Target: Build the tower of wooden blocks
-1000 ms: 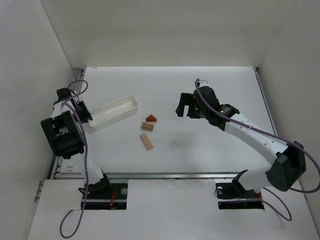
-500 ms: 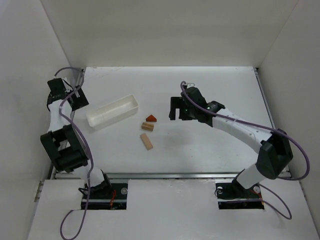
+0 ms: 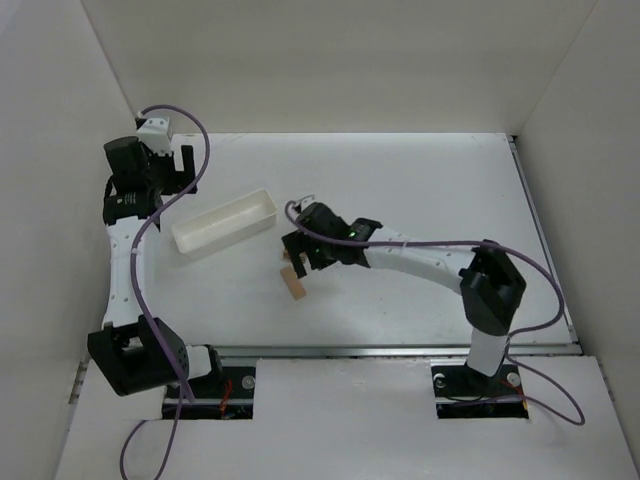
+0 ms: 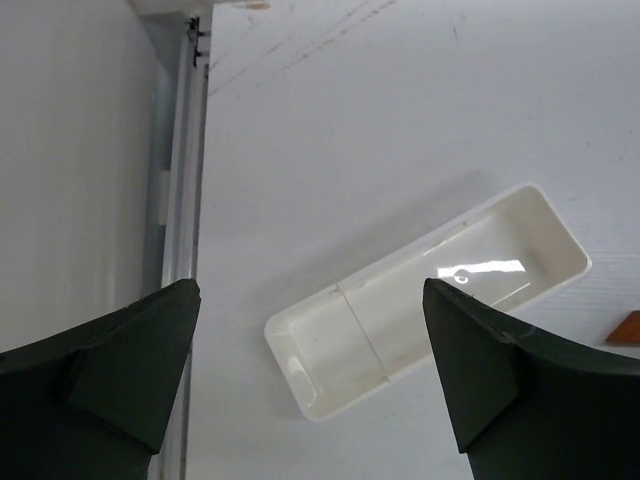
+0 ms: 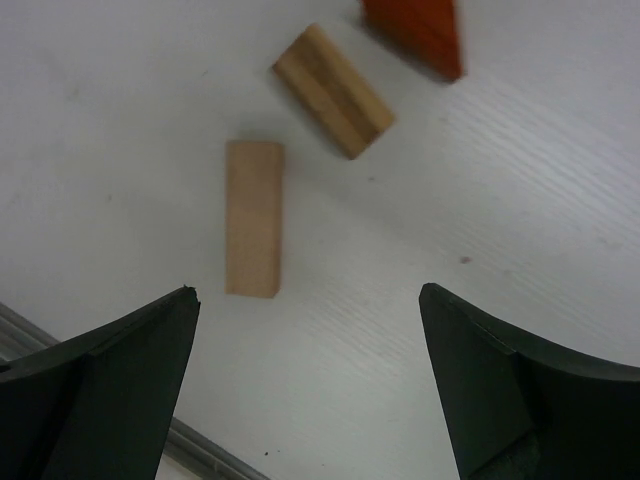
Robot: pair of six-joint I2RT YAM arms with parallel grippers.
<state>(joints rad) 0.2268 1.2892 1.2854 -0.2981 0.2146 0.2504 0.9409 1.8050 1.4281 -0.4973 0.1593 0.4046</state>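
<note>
Opening of the build: three wooden pieces lie flat and separate on the table (image 3: 420, 180), with nothing stacked yet. Your right gripper (image 5: 307, 300) hangs above them, jaws spread wide and empty. The left gripper (image 4: 310, 290), equally wide and empty, looks down on the white tray (image 4: 340, 395), well apart from the blocks. In the right wrist view the pale bar (image 5: 253, 218) stands lengthwise left of centre. The shorter tan block (image 5: 333, 90) slants above it, near but not touching, and the reddish-brown roof piece (image 5: 415, 30) is cut by the top edge. To take the pale bar well, shift toward frame left until it sits midway between the fingers. Its long sides already face them, so little wrist turn seems needed. Then descend without nudging the neighbour. The overhead view places both arms and the tray, but the right wrist covers much of the cluster. Only the wrist camera shows the gaps between pieces. The left wrist view offers just a brown sliver at its right edge, probably the roof piece.
</note>
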